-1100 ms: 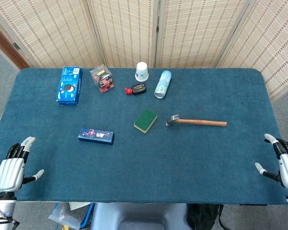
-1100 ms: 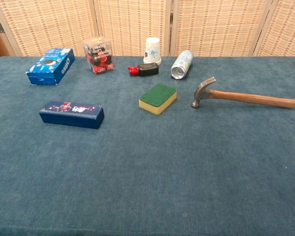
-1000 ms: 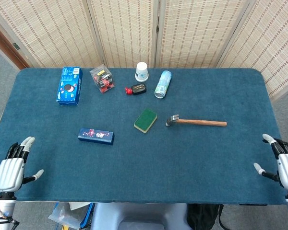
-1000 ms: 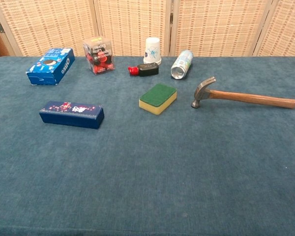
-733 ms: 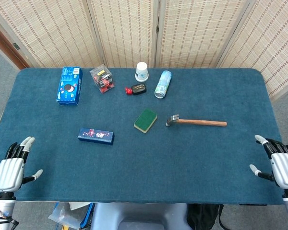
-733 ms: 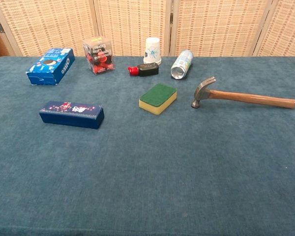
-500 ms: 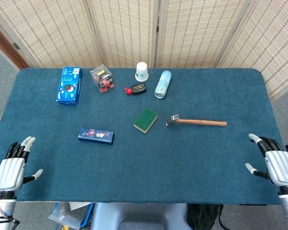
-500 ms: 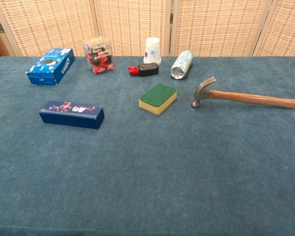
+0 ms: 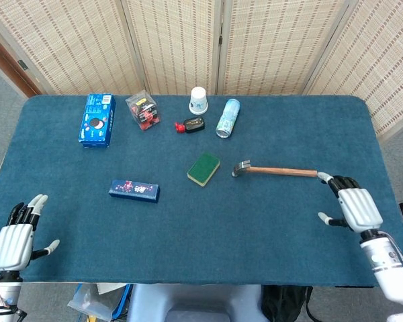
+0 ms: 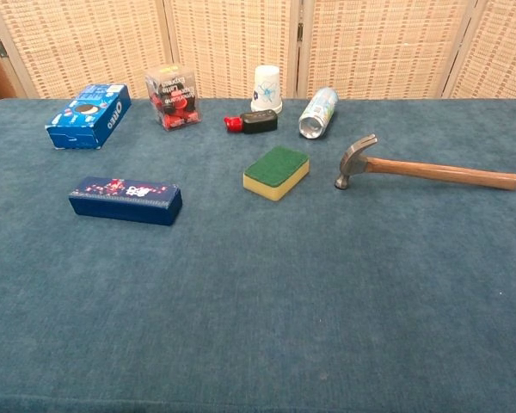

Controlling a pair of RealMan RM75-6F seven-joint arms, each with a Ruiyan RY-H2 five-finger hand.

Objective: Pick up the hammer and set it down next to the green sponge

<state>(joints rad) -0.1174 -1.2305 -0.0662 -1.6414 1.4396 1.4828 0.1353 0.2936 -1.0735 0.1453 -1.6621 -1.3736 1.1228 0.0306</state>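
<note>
The hammer (image 9: 274, 170) lies flat on the blue desk (image 9: 201, 241), untouched, its metal head pointing toward the green sponge (image 9: 203, 168) and its wooden handle running away from it toward the right hand (image 9: 352, 204). The right hand hovers over the desk just short of the handle's free end, back upward, fingers apart and thumb out to the side, holding nothing; its fingertips (image 9: 322, 176) are close to the handle end, though contact cannot be confirmed from the head view. The sponge sits beyond the hammer head from that hand, near the head but apart from it, green face up over a yellow base. The left hand (image 9: 15, 240) is at the near edge of the desk on the opposite side, fingers spread, empty, well apart from every item. Closest to it is a dark blue flat box (image 9: 133, 190). Farther from both hands, along the far side of the desk, stand a blue biscuit box (image 9: 97, 119), a clear packet with red contents (image 9: 142, 111), a small black and red object (image 9: 190, 125), a white paper cup (image 9: 199, 100) and a can lying on its side (image 9: 228, 117). The chest view shows neither hand.
</note>
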